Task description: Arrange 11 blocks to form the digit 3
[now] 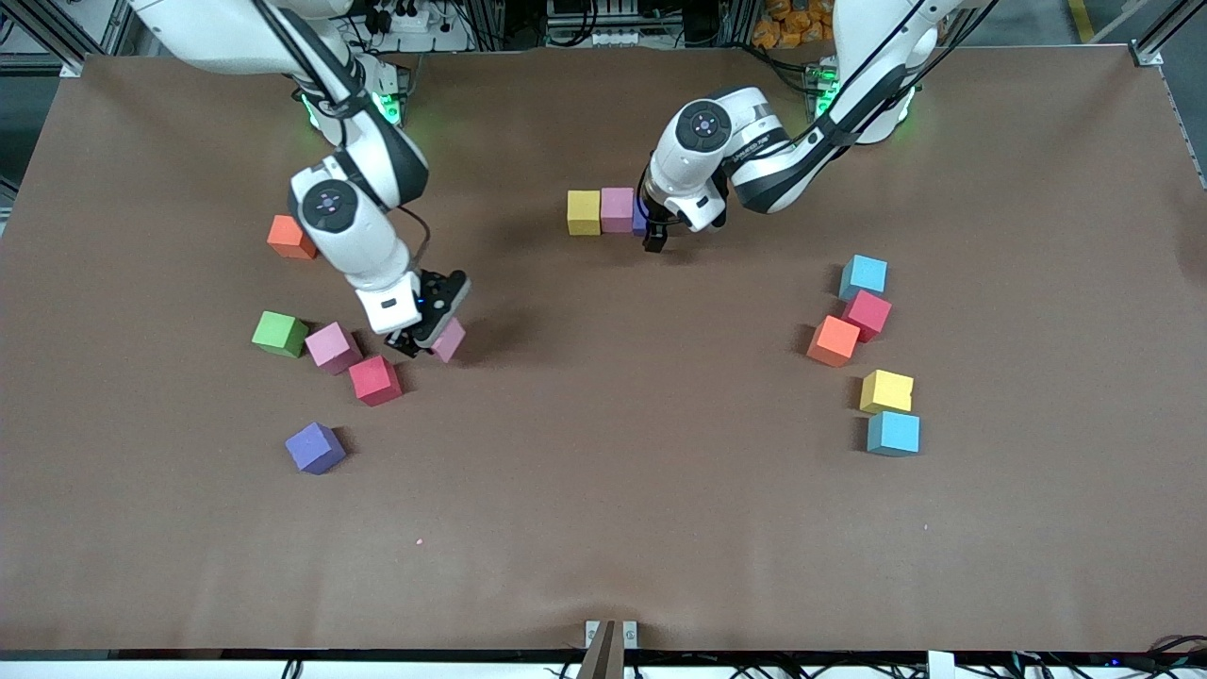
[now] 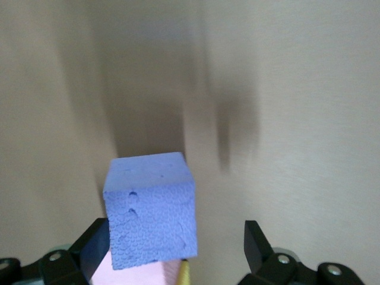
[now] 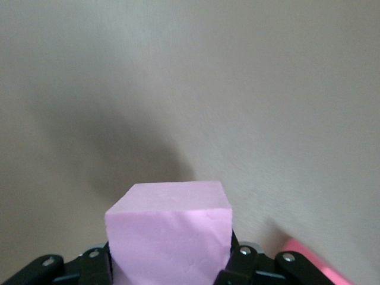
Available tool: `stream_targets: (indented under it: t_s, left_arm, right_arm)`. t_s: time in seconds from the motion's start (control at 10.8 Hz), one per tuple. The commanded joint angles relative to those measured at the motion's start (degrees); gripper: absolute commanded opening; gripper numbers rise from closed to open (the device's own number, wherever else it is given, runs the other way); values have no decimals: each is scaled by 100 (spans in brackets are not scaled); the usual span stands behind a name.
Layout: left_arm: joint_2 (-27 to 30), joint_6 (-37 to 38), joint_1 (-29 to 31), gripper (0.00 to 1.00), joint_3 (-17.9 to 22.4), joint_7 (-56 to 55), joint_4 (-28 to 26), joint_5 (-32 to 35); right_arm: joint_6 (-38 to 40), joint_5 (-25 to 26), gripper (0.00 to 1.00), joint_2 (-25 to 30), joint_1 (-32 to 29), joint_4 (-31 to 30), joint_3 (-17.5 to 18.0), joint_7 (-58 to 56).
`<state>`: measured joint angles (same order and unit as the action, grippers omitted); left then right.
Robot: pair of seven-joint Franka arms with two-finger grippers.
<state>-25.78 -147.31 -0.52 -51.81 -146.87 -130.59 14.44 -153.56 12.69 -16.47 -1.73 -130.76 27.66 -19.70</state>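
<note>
A row of three blocks stands mid-table near the arms' bases: yellow point(image 1: 584, 212), pink point(image 1: 618, 209) and a purple cube point(image 1: 640, 223) mostly hidden by my left gripper point(image 1: 653, 240). In the left wrist view the purple cube point(image 2: 151, 208) rests between the jaws of the left gripper point(image 2: 175, 230), which is open, against the pink block point(image 2: 133, 276). My right gripper point(image 1: 424, 339) is shut on a pink cube point(image 1: 450, 340), also seen in the right wrist view point(image 3: 169, 237), tilted, well above the table beside a red cube point(image 1: 374, 380).
Toward the right arm's end lie an orange point(image 1: 290, 237), a green point(image 1: 279, 334), a pink point(image 1: 333, 347) and a purple cube point(image 1: 315, 447). Toward the left arm's end lie light blue point(image 1: 864, 276), red point(image 1: 868, 314), orange point(image 1: 834, 340), yellow point(image 1: 886, 391) and blue point(image 1: 893, 433) cubes.
</note>
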Motion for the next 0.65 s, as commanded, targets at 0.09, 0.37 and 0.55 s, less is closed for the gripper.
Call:
stream_targets:
  t_s: [0.09,0.37,0.55]
  left_arm:
    - [468,447,96,100,-40,194,323,94]
    - [844,720,96,100,-197,640,298,60]
    - [995,887,122,100,-286,860,306,59]
  right_arm:
    - [185,-39,32,39,470,77,-15,2420]
    - [299,-47,29,4,533,130,-6,3188]
    - [326,-47,28,-154,952,235,-15,4643]
